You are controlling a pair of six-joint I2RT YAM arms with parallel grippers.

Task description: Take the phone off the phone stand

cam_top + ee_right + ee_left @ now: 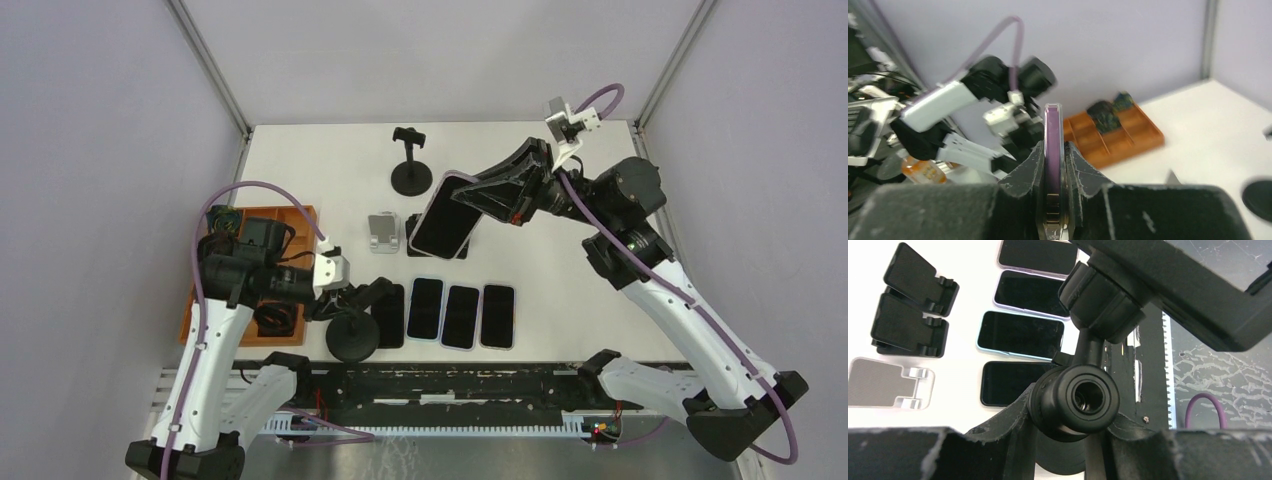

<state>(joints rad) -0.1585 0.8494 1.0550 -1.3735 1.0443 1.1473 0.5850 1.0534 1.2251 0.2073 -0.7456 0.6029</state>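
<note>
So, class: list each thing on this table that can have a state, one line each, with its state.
Phone: lifted, tilted, clamped edgewise in right gripper.
Near stand: upright, no phone, gripped by left gripper.
Far stand: upright, clamp empty.
Silver stand: empty.
Black stands: empty.
Four phones: flat, screens dark.

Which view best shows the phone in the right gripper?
Top external: the phone shows most of its dark screen, tilted. Right wrist shows only its purple edge, clamped between the fingers. Left wrist misses it.
</note>
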